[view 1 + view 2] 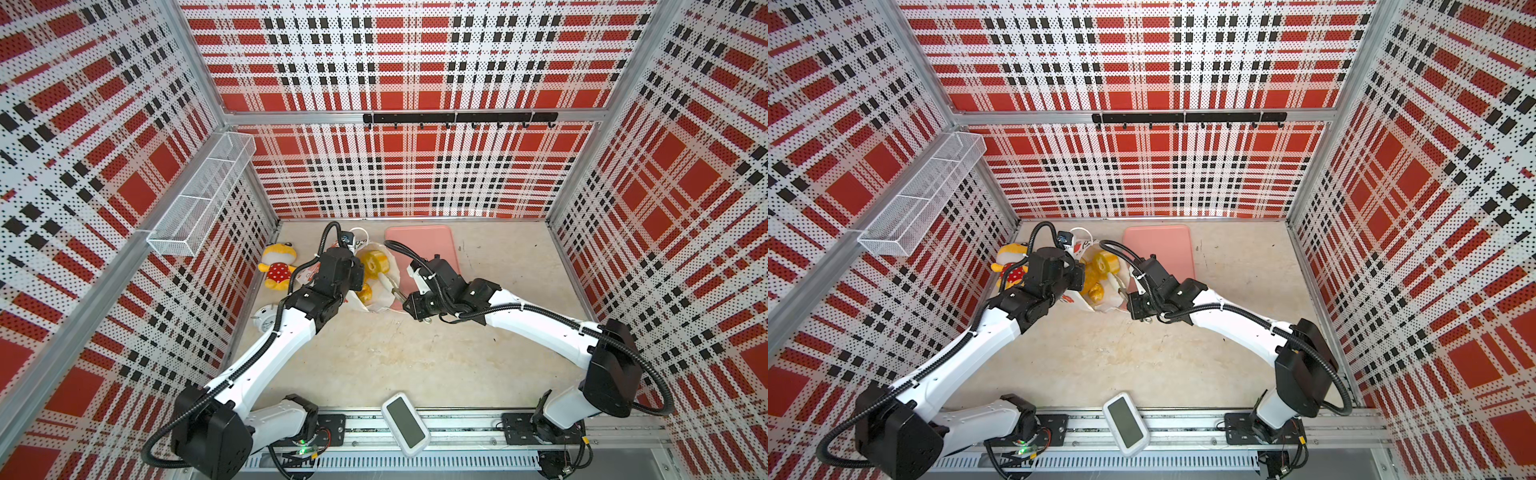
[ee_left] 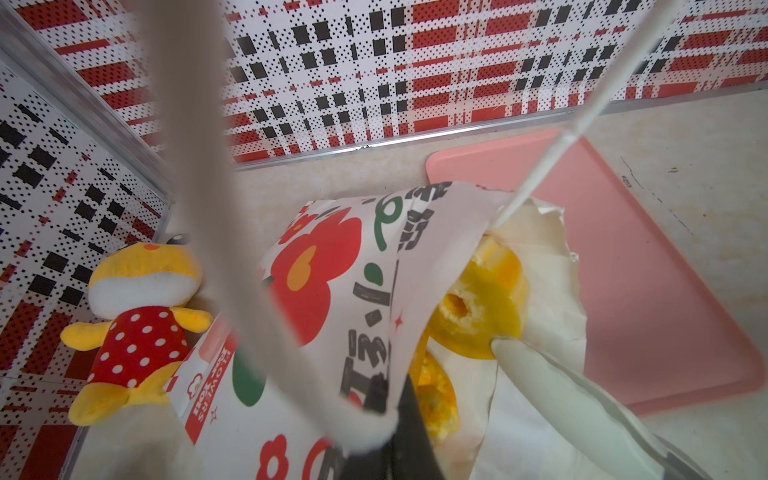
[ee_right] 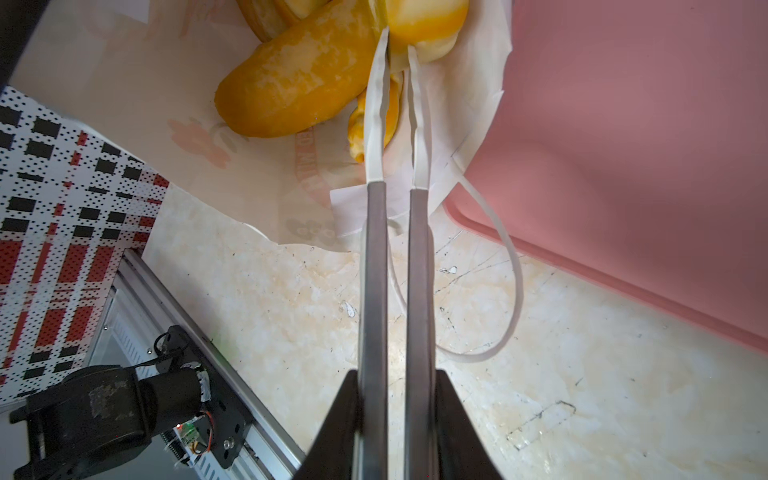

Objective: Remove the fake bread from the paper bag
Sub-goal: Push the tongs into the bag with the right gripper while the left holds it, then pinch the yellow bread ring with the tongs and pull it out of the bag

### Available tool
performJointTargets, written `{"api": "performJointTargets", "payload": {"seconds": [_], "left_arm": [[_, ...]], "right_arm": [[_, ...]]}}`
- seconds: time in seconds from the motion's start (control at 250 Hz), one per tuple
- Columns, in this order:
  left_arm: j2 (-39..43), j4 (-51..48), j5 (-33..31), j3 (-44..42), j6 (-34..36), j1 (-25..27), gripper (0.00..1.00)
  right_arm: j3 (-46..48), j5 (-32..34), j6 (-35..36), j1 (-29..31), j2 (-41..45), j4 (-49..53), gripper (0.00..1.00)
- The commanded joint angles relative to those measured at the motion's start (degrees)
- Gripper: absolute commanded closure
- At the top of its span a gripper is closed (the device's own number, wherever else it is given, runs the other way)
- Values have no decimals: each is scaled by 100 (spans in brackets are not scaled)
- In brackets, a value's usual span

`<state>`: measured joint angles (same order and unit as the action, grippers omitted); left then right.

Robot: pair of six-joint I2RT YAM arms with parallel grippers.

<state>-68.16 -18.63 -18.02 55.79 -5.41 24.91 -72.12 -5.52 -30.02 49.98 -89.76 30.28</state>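
The paper bag (image 1: 376, 306) (image 2: 332, 266) lies on its side at the back of the table, mouth gaping. My left gripper (image 2: 390, 413) is shut on the bag's upper edge and holds it lifted. Inside lie several pieces of fake bread: a yellow ring cake (image 1: 374, 262) (image 1: 1102, 266) (image 2: 478, 307), a long loaf (image 3: 299, 83) and a smaller piece (image 1: 365, 293). My right gripper (image 3: 399, 41) (image 1: 408, 306) reaches into the mouth. Its long white fingertips (image 2: 540, 374) are shut on the ring cake's rim (image 3: 428, 20).
A pink tray (image 1: 419, 245) (image 3: 623, 145) lies right beside the bag. A yellow plush toy in a red dotted dress (image 1: 278, 266) and a white alarm clock (image 1: 266, 318) sit to the left. A white device (image 1: 405, 424) rests at the front edge. One cord handle (image 3: 511, 270) trails on the table.
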Motion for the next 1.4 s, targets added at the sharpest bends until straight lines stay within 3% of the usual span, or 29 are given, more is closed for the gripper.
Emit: {"api": "performJointTargets", "payload": {"seconds": [0.0, 0.368, 0.628, 0.872, 0.916, 1.024, 1.393], "left_arm": [[-13, 38, -87, 161, -288, 39, 100], [-320, -499, -797, 658, -999, 23, 100], [-593, -424, -668, 802, -1277, 20, 100], [-622, -414, -501, 767, -1369, 39, 100], [-612, -406, -487, 745, -1360, 43, 100], [-587, -353, -448, 685, -1336, 49, 100], [-636, -172, -193, 512, -1216, 154, 100]], "right_arm": [[-146, 238, 179, 16, 142, -230, 100], [-176, 288, 286, 19, 554, 91, 100], [-62, 297, 343, 16, 957, 236, 100], [-242, 253, 263, -4, 718, 452, 100], [-313, 285, 204, -3, 666, 525, 89], [-549, 361, 129, -20, 518, 749, 72], [-1231, 311, -98, -237, -224, 1164, 61]]}}
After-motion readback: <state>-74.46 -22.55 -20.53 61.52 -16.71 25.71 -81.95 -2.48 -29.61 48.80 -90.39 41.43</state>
